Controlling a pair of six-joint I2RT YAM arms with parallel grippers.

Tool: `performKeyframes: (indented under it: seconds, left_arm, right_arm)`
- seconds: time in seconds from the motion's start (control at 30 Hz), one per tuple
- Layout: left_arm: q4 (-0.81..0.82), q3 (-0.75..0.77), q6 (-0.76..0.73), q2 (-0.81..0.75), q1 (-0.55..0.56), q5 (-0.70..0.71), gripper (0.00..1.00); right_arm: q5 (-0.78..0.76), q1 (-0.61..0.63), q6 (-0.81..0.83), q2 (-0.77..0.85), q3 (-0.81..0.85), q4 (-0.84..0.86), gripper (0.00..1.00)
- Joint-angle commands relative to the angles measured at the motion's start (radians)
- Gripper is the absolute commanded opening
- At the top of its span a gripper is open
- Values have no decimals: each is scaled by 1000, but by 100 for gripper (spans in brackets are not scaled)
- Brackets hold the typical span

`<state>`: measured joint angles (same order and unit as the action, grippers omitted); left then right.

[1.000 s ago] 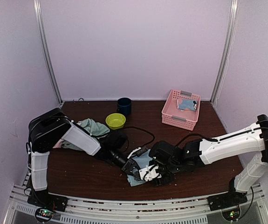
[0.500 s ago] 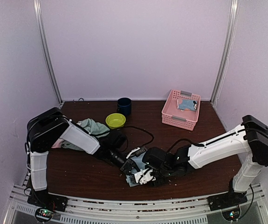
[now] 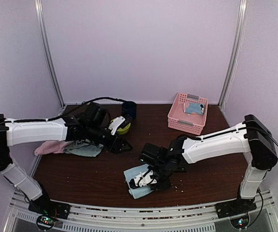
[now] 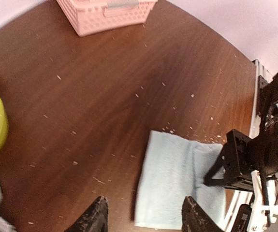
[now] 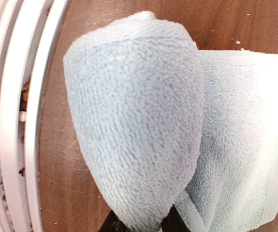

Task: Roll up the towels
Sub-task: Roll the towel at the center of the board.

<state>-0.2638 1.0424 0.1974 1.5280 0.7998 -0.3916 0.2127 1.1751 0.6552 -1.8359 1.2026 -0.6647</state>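
Observation:
A plain pale blue towel (image 3: 138, 186) lies near the table's front edge, one end folded over into a thick roll (image 5: 134, 121). My right gripper (image 3: 147, 178) is shut on that rolled end, and its dark fingertips (image 5: 113, 225) pinch the cloth from above. My left gripper (image 3: 121, 144) hangs open and empty, up and to the left of the towel (image 4: 177, 183). A mint green towel (image 3: 85, 149) and a pink towel (image 3: 49, 147) lie crumpled under the left arm. A light blue patched towel (image 3: 194, 108) sits in the basket.
A pink lattice basket (image 3: 180, 121) stands at the back right. A lime-green bowl (image 3: 124, 127) and a dark blue cup (image 3: 129, 107) stand at the back centre, close to my left wrist. A metal rail (image 5: 13, 116) runs along the table's front edge beside the towel.
My left gripper let go of the pale blue towel, opened and drew back to the left rear. My right gripper moved down slightly and closed on the towel's folded end.

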Motion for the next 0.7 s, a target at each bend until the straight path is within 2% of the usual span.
performKeyframes:
  seconds: [0.0,0.13,0.23,0.33,0.43,0.67]
  left_arm:
    - [-13,-16,-136,-145,58,305,58]
    - [40,4,-329,-277,256,481,58]
    - [42,59,-458,-306,401,523,60]
    - [-67,118,-468,-238,472,497,59]
    - [-102,83,-456,-167,528,498,57]
    - [-79,6,-368,-19,560,567,57]
  right_arm:
    - [230,-22,-58,-125,74,-319,18]
    - [313,-90,-55,-286,207,-411,17]
    - [357,-159,-73,-419,344,-477,16]
    - [409,-210,-79,-557,513,-575,16]
    - [458,-241,-62,-653,609,-643,16]
    - [459,-265,-64,-756,658,-683,17]
